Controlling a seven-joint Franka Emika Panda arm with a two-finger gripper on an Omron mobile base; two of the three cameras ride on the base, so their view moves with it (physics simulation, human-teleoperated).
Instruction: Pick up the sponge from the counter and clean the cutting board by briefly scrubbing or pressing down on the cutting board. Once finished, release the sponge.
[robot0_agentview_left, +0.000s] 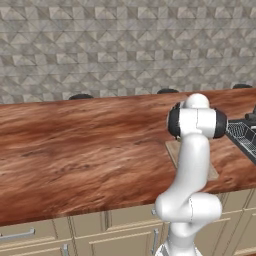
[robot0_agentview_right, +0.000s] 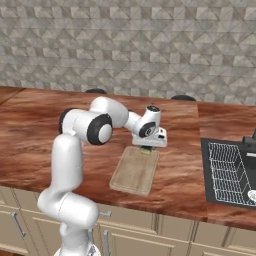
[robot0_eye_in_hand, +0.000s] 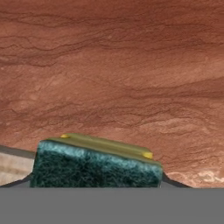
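Note:
The sponge (robot0_eye_in_hand: 96, 166), dark green on top with a yellow layer under it, sits between my fingertips in the hand view. My gripper (robot0_agentview_right: 146, 146) is shut on the sponge (robot0_agentview_right: 146, 150) and holds it at the far end of the cutting board (robot0_agentview_right: 134, 171), low over it or touching it. The board is a pale tan rectangle on the reddish-brown counter (robot0_agentview_right: 45, 125). One corner of the cutting board (robot0_eye_in_hand: 12, 168) shows at the lower left of the hand view. From the left base view my arm hides most of the cutting board (robot0_agentview_left: 172, 150).
A white wire dish rack (robot0_agentview_right: 230, 172) stands right of the board, also at the right edge as dish rack (robot0_agentview_left: 244, 136). Dark round objects (robot0_agentview_right: 95, 91) sit along the back wall. The counter's front edge (robot0_agentview_right: 150, 202) runs just below the board.

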